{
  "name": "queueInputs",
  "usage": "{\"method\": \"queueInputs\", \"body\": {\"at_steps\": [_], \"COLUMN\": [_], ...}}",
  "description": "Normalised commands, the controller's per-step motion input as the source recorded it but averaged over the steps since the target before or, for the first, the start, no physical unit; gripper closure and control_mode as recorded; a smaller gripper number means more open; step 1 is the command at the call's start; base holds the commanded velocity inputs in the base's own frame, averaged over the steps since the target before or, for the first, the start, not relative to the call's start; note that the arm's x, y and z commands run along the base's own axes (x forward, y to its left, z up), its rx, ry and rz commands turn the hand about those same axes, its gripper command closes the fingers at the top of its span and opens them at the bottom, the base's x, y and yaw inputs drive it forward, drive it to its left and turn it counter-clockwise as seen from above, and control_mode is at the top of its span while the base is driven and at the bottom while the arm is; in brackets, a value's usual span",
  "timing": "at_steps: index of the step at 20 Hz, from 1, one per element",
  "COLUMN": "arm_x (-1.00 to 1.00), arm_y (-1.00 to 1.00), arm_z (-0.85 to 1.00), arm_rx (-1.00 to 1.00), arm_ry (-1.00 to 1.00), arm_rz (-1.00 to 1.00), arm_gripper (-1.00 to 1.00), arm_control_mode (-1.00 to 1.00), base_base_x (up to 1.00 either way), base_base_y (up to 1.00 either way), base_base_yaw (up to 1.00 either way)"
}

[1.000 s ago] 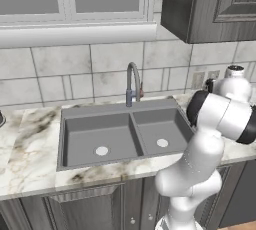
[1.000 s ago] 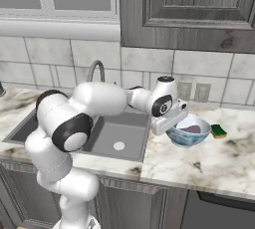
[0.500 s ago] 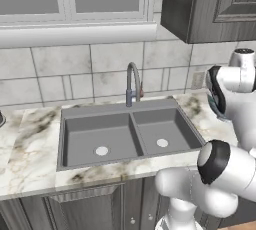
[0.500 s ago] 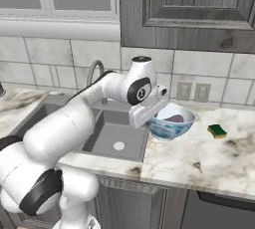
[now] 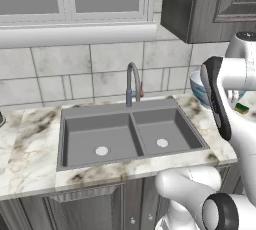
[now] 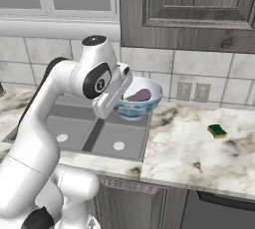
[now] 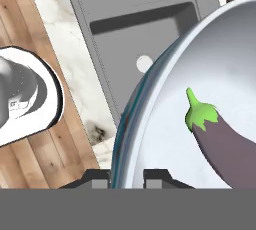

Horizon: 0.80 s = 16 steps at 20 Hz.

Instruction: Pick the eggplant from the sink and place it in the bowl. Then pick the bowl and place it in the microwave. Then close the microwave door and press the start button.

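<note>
The bowl [image 6: 143, 104], pale inside and blue-patterned outside, hangs in the air over the right edge of the sink [image 6: 87, 129]. My gripper [image 6: 124, 92] is shut on its left rim. The dark purple eggplant [image 6: 139, 95] with its green cap lies inside the bowl. In the hand view the bowl's rim [image 7: 131, 124] runs between my fingertips, my gripper [image 7: 127, 176] clamps it, and the eggplant [image 7: 225, 144] rests on the white inside. The left base view shows the bowl [image 5: 199, 92] partly hidden behind my arm. The microwave and its door are out of view.
A curved steel faucet [image 5: 132, 81] stands behind the double-basin sink [image 5: 130, 134]. A green sponge [image 6: 217, 131] lies on the marble counter [image 6: 199, 148] to the right. Wall outlets [image 6: 194, 92] sit on the tiled backsplash, below dark cabinets [image 6: 189, 4].
The arm has lifted the bowl with the eggplant off the counter and carried it left and up, to over the sink's right edge. The grip has stayed the same.
</note>
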Motion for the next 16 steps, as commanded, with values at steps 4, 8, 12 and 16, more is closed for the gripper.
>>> {"method": "queueInputs", "body": {"at_steps": [4,8,12,16], "arm_x": [-0.30,-0.05,0.00,-0.02], "arm_y": [0.67,0.40,0.19,0.00], "arm_z": [0.53,0.44,0.19,0.00], "arm_rx": [0.00,-0.01,-0.04,0.00], "arm_ry": [-0.27,-0.23,-0.15,-0.01], "arm_rz": [0.22,0.12,0.05,0.00], "arm_gripper": [1.00,1.00,1.00,1.00], "arm_control_mode": [-1.00,-1.00,-1.00,-1.00], "base_base_x": [0.00,0.00,0.00,0.00], "base_base_y": [0.00,0.00,0.00,0.00], "base_base_yaw": [0.00,0.00,0.00,0.00]}}
